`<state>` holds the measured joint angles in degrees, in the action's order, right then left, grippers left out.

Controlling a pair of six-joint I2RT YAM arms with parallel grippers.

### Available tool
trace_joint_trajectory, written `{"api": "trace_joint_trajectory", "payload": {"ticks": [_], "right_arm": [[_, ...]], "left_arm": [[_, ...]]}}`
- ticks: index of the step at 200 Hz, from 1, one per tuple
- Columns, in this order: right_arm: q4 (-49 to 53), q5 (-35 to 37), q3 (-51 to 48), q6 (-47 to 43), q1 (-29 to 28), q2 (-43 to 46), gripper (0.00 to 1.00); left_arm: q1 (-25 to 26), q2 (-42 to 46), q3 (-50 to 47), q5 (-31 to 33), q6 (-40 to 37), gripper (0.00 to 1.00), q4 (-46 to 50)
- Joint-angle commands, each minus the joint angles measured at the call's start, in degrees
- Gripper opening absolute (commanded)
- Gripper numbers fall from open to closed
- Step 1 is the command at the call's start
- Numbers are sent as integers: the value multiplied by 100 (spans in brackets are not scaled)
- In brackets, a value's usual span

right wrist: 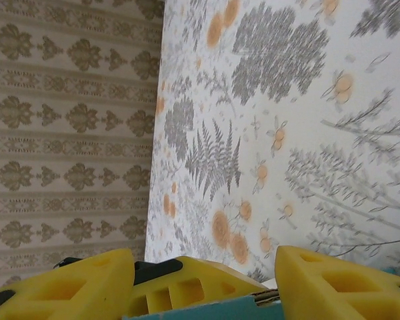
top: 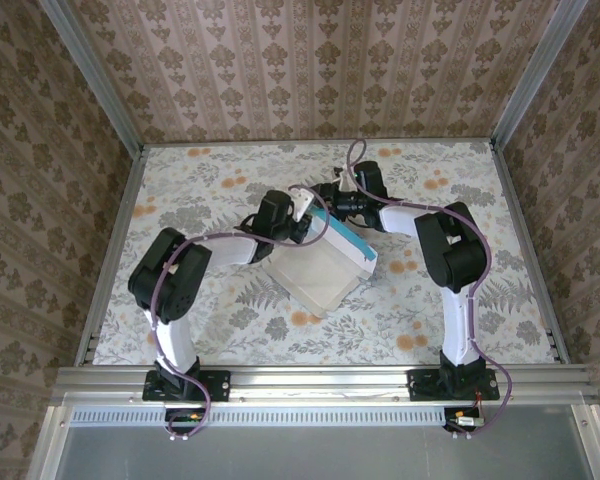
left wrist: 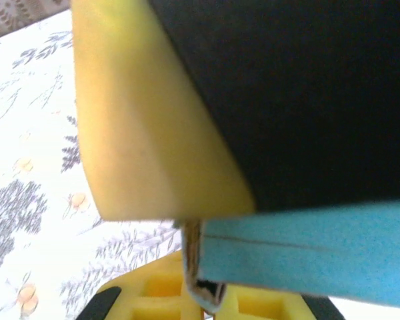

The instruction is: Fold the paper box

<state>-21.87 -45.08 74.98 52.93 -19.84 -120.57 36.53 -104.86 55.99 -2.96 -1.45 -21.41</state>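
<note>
While the left pincer (left wrist: 187, 227) is clamped on the turquoise far wall of the paper box (top: 315, 270) on the counter (top: 417, 308), the right pincer (right wrist: 203, 280) stands apart beside it; one wall up, other flaps seemingly unfolded.

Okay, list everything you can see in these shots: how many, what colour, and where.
table: one, white cloth with grey ferns and orange flowers, under everything
paper box: one, turquoise outside, off-white inside, middle of the table
walls: three, beige patterned wallpaper, around the table
rail: one, silver metal, table's near edge
left arm and right arm: two, black and white, purple cables, based on the rail
left gripper: one, yellow fingers, shut on the box's edge
right gripper: one, yellow fingers, open at the box's far edge
</note>
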Motion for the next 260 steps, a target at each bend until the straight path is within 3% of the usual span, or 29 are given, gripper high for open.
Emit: {"api": "trace_joint_trajectory", "payload": {"ticks": [1, 65, 165, 215, 246, 260], "right_arm": [[733, -1, 151, -270, -35, 112, 61], [1549, 140, 570, -881, -75, 467, 65], [2647, 642, 542, -2003, -47, 1441, 66], [2551, 817, -46, -2223, -84, 2048, 66], [2675, 1158, -583, -2441, -221, 2639, 66], [2879, 1435, -773, -2633, -331, 2895, 66]], "left_arm": [[42, 414, -399, 497, 173, 9, 152], [288, 1363, -1406, 1295, 831, 11, 185], [743, 2172, -1696, 2388, 1138, 18, 873], [825, 2515, -1883, 2381, 1310, 23, 999], [863, 2777, -1994, 2149, 1402, 32, 1089], [884, 2965, -2044, 2014, 1405, 42, 1166]]}}
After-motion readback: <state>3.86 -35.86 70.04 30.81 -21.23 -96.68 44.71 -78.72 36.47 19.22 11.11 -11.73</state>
